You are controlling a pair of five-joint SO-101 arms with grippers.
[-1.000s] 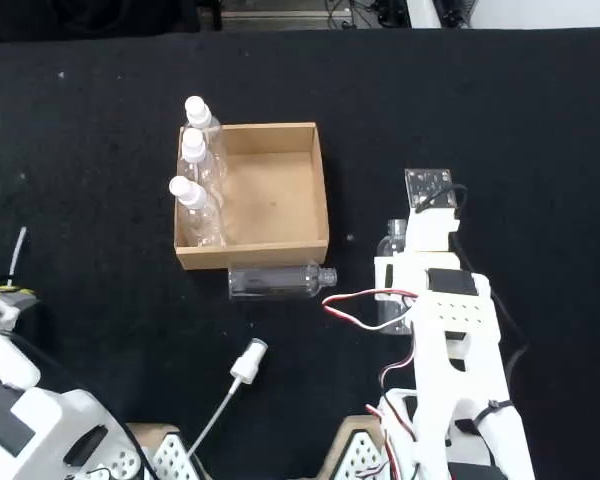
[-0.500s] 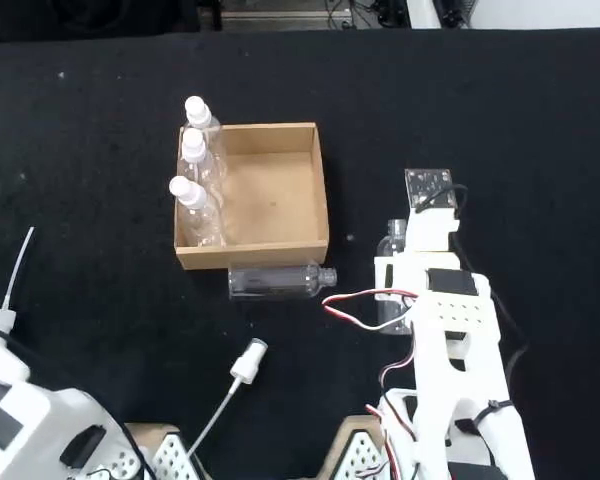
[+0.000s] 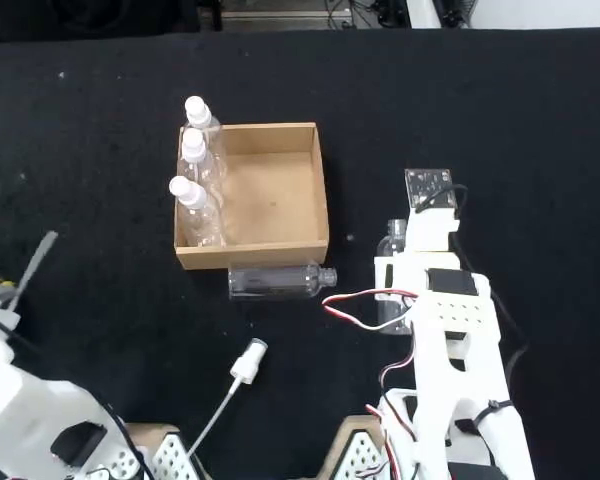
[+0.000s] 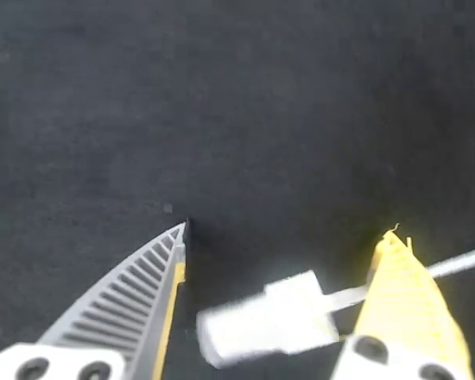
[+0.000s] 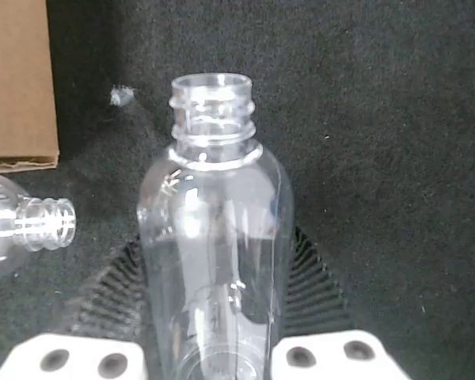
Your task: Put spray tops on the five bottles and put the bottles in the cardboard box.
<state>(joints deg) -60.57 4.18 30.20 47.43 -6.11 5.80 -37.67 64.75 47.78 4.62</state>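
Beside cardboard box [image 3: 250, 256], capless bottle [image 3: 278, 281] lying flat

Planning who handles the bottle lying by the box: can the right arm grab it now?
Probably not: its hand is shut on another open bottle. The lying bottle sits close, nothing between.

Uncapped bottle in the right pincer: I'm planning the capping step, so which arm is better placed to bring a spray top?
Left. The left pincer is open around a spray top; the right pincer is shut on the open-necked bottle.
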